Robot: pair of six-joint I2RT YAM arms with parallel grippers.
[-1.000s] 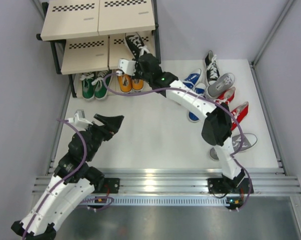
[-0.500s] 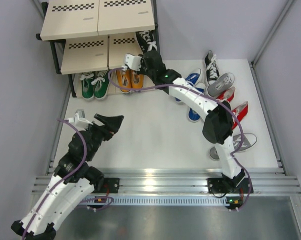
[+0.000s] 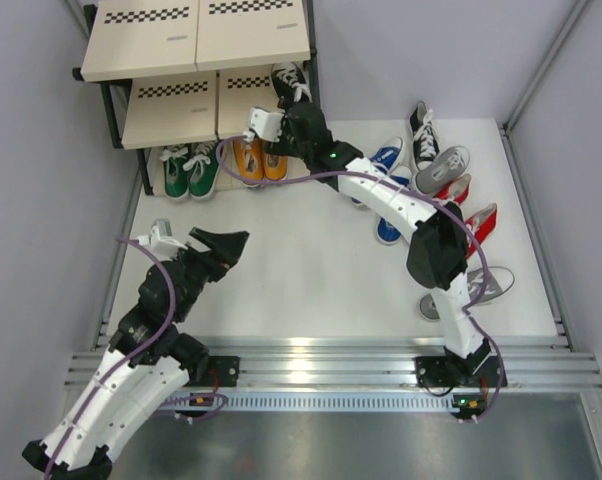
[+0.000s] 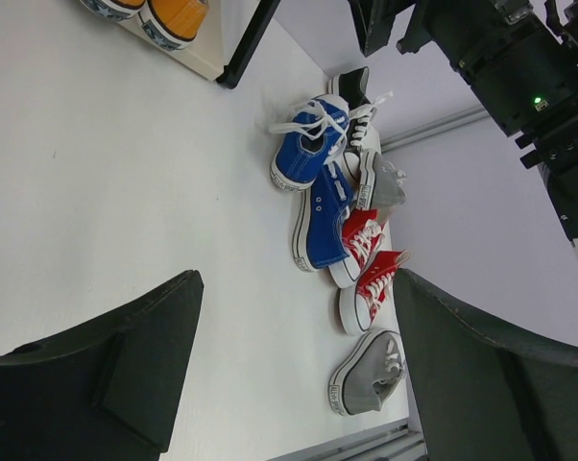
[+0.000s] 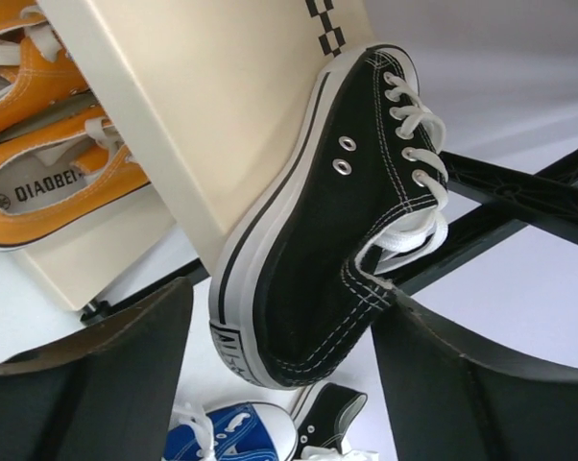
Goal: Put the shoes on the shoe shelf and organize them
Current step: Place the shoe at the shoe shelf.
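Observation:
A black shoe (image 5: 337, 211) lies toe-first on the right end of the middle beige board (image 5: 222, 86) of the shoe shelf (image 3: 166, 110), its heel hanging over the edge. My right gripper (image 5: 289, 293) is open around that heel, with a gap showing at the sole side. In the top view the black shoe (image 3: 291, 80) sits just beyond the right gripper (image 3: 293, 103). Green shoes (image 3: 189, 170) and orange shoes (image 3: 259, 160) stand on the bottom tier. My left gripper (image 3: 236, 243) hangs open and empty over the floor.
Loose shoes lie at the right: blue (image 3: 386, 158), a second black one (image 3: 421, 125), grey (image 3: 441, 170), red (image 3: 478, 228) and another grey (image 3: 481, 290). The left wrist view shows the same pile, blue (image 4: 308, 144) to grey (image 4: 366, 370). Grey walls close in both sides.
My right gripper has pushed the black shoe further onto the middle board and its jaws have opened off the heel. The left arm has not moved.

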